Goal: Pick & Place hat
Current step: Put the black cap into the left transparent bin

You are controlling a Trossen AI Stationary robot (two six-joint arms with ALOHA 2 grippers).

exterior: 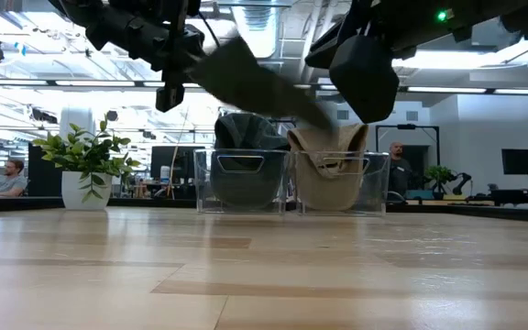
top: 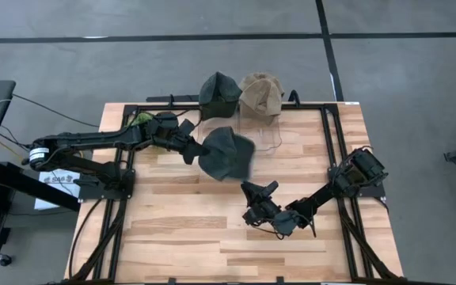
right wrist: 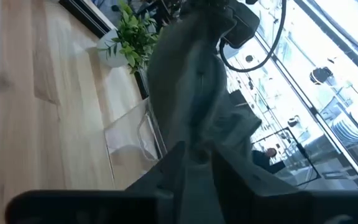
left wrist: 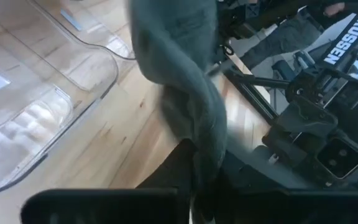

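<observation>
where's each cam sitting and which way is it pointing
High view: above the table, looking straight down; both arms show, the left gripper holding the dark grey hat.
Low view: at tabletop height, looking level across at two clear bins; arms enter from above.
Left wrist view: on the left arm, looking past its fingers along the hat.
Right wrist view: on the right arm, facing the hat and a plant.
All four views share the hat.

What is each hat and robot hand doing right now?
grey hat: up in the air, held at one edge.
left hand: shut on the grey hat.
right hand: right beside the grey hat.
dark hat: sitting in a clear bin.
tan hat: sitting in the next bin.
</observation>
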